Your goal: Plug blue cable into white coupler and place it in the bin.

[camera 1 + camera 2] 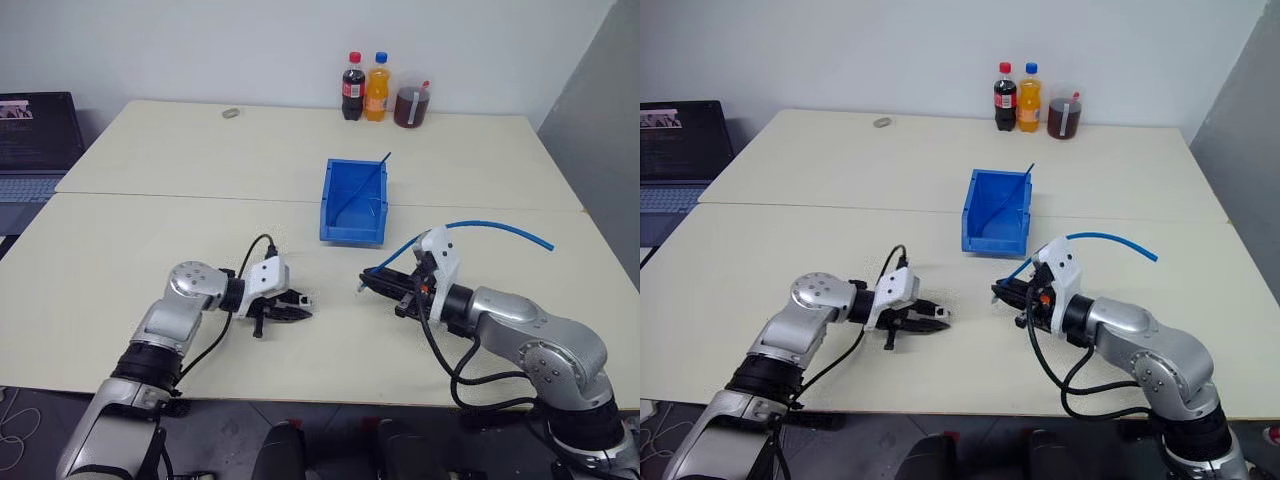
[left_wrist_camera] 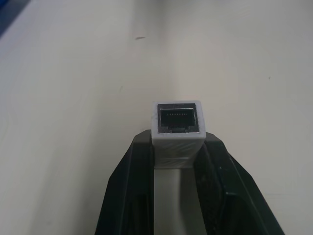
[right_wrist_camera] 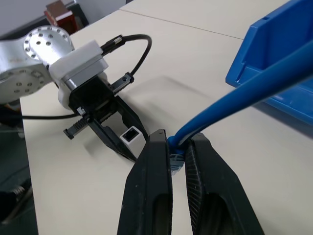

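The tiny white boxy plastic coupler (image 2: pixel 177 125) sits pinched between the two black fingers of the left gripper (image 1: pixel 290 305), its dark socket opening facing outward past the fingertips, toward the right gripper (image 1: pixel 372 281). That right gripper is pressed together on the thin light-blue cable (image 1: pixel 500 229) close to its plug end, and the cable runs back over the right wrist in a rising curve, its free end hanging in the air above the right edge of the pale tabletop (image 1: pixel 150 260). The two grippers face each other low over the front half of the tabletop, near but apart, with a bare strip of surface between coupler and cable end. The left forearm lies low and nearly level, its gripper pointing to the right and tilted slightly down; the right forearm reaches in from the front right corner, its gripper pointing to the left. The bright blue rectangular plastic bin (image 1: pixel 355 203) stands near the tabletop's middle, beyond the gap between the grippers, with a thin dark-blue strand (image 1: pixel 368 183) slanting across it.
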You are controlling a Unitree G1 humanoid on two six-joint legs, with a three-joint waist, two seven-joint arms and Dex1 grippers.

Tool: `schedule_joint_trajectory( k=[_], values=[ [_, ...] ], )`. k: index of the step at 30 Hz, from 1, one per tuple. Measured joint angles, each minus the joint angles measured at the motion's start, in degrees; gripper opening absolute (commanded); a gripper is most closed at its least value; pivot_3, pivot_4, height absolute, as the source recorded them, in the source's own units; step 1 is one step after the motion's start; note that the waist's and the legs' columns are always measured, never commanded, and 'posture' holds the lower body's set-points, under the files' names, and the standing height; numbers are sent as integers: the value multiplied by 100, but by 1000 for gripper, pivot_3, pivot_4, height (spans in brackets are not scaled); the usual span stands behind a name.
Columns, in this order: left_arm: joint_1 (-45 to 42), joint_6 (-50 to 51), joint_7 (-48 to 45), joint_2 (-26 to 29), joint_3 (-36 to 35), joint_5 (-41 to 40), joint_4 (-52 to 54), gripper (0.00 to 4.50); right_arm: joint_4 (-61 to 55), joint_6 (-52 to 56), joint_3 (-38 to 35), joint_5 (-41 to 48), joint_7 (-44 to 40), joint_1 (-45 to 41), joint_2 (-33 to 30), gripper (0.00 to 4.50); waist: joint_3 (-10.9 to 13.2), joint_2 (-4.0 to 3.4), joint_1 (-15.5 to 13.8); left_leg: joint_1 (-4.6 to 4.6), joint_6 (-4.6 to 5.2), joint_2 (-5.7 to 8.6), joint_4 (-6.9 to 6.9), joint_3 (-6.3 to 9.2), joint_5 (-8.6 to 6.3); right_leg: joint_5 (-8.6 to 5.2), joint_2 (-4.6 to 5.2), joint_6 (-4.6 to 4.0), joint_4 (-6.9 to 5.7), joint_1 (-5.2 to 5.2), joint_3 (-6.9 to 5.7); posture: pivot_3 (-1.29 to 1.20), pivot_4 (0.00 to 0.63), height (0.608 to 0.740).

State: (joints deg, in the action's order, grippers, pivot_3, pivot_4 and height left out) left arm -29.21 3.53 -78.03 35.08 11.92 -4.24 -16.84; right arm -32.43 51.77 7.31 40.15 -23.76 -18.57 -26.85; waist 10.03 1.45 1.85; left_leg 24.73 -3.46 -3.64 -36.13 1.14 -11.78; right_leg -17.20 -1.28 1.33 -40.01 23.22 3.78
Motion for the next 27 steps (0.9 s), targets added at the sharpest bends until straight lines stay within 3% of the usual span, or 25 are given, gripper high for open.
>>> schedule_joint_trajectory(
  k=[6, 17, 27],
  values=[
    [-228, -260, -10, -26, 215, 147, -218, 788, 143, -703, 518, -564, -517, -8, 25, 90, -7, 4, -23, 0, 0, 4, -7, 1, 0, 0, 3, 1, 2, -6, -2, 0, 150, 740],
    [-386, -520, -40, -50, 347, 166, -552, 787, 1568, -2387, 1290, -1779, -1637, -545, 326, 90, -16, 0, -21, -8, 6, 2, -26, 1, 4, 3, 0, 7, -4, -16, -1, 0, 150, 740],
    [-391, -525, -45, -47, 353, 161, -573, 787, 2422, -2914, 1902, -2780, -1856, -935, 851, 90, -19, -2, -22, -9, 6, 1, -33, 2, 4, 4, 0, 5, -12, -16, -2, 0, 150, 740]
  ],
)
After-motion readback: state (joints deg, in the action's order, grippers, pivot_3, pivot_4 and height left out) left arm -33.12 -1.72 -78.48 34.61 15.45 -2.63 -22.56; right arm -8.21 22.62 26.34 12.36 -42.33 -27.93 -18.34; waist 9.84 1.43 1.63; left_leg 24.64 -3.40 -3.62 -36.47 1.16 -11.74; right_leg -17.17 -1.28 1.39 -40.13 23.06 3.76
